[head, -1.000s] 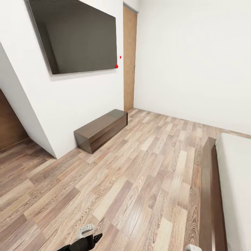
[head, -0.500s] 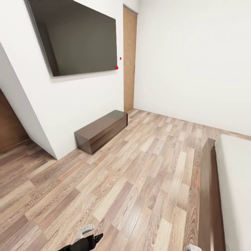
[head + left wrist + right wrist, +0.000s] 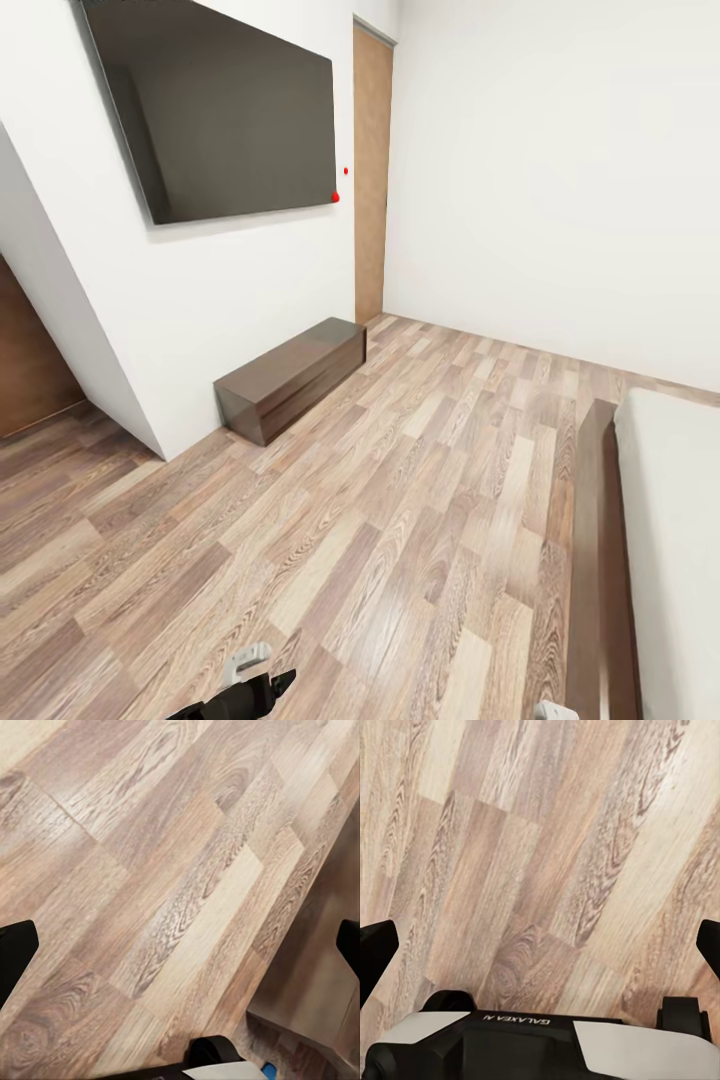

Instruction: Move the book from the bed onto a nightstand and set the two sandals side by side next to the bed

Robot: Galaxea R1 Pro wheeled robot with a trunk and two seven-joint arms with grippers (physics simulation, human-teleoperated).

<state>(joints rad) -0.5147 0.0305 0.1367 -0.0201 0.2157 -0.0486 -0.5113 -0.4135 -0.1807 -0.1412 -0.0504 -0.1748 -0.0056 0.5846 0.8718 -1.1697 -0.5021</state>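
The bed [image 3: 668,520] runs along the right edge of the head view, with a dark brown frame [image 3: 598,560] and a pale mattress. The book, the sandals and the nightstand are out of view. My left gripper [image 3: 180,952] hangs open over bare wood-plank floor, its black fingertips [image 3: 15,954] far apart with nothing between them. My right gripper [image 3: 540,945] is also open over the planks, above the robot's grey base [image 3: 510,1042]. The end of my left arm [image 3: 250,685] pokes in at the head view's lower edge.
A long low dark TV cabinet [image 3: 290,378] stands against the white wall under a wall-mounted black screen [image 3: 225,110]. A wooden door [image 3: 371,170] stands in the far corner. Wood-plank floor [image 3: 400,500] stretches between the cabinet and the bed.
The whole head view has shifted slightly, so the camera has moved a little. Both grippers look unchanged.
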